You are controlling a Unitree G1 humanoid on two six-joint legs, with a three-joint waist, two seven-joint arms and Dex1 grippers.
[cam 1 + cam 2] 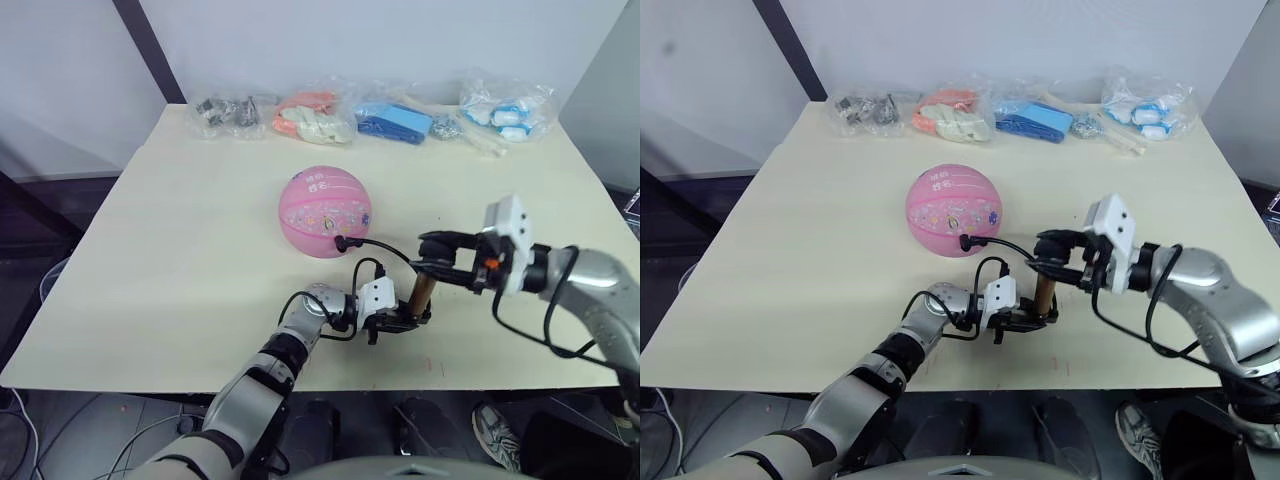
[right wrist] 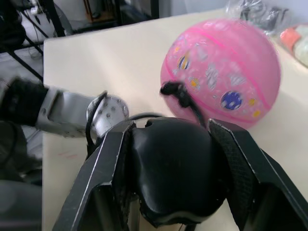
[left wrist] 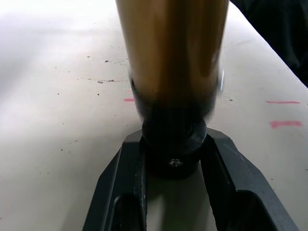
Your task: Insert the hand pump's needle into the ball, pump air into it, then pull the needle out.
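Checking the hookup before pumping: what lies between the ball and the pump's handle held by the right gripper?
The thin black hose runs from the pink ball to the hand pump at the right gripper; beneath it is bare table, in the left eye view.

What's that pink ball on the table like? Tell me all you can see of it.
The ball is round and looks fully puffed up, glossy pink with darker basketball-style lines, small colourful cartoon prints and white lettering near its top. It sits on the pale table, near the middle, in front of a row of clear bags. A thin black hose plugs into its near side at a black fitting and runs back to the hand pump, which the robot's two grippers hold. Neither gripper touches the ball itself.
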